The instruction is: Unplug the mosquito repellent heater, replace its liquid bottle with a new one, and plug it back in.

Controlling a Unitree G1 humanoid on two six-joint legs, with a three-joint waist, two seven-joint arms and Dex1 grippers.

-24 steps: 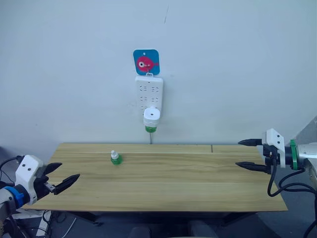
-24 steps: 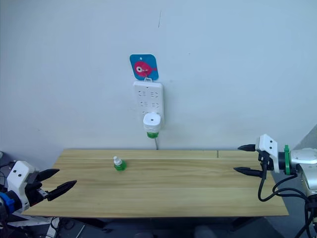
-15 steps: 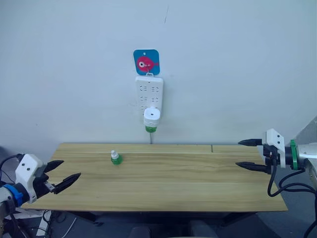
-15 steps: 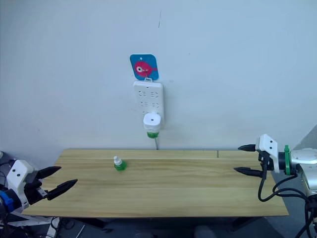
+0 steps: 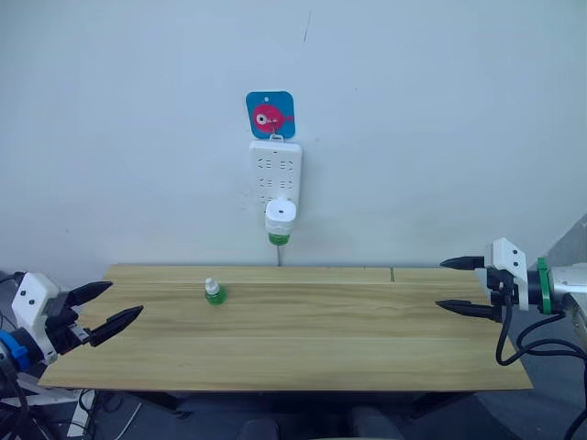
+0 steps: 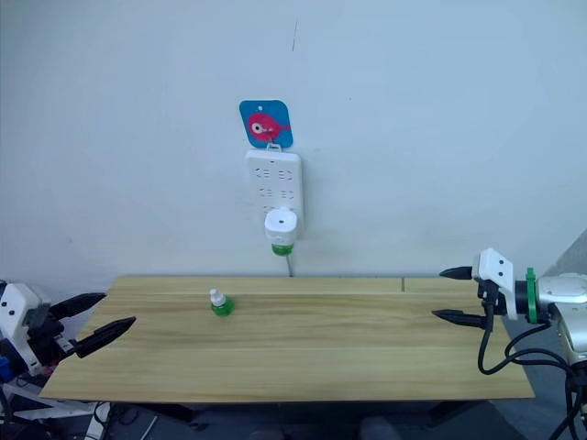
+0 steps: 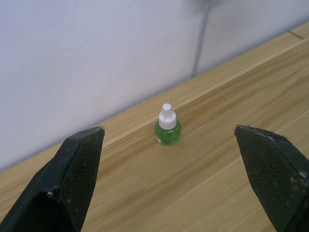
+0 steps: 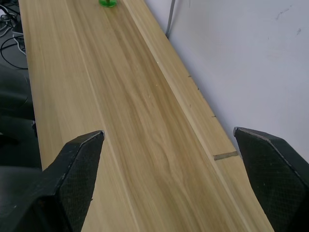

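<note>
Mosquito repellent heater [image 5: 281, 216] sat plugged into wall power strip [image 5: 276, 171], above table [image 5: 303, 344]; spare green bottle [image 5: 214, 292] upright on table. Left gripper [image 5: 108, 305] and right gripper [image 5: 455, 284] hovered at opposite table ends, jaws spread, empty. Left wrist: bottle [image 7: 167, 130] centred between jaws. Right wrist: bare table [image 8: 130, 111], bottle [image 8: 107, 3] far off.

Bright even indoor light, soft faint shadows, no glare, wrist-view foreground slightly blurred
</note>
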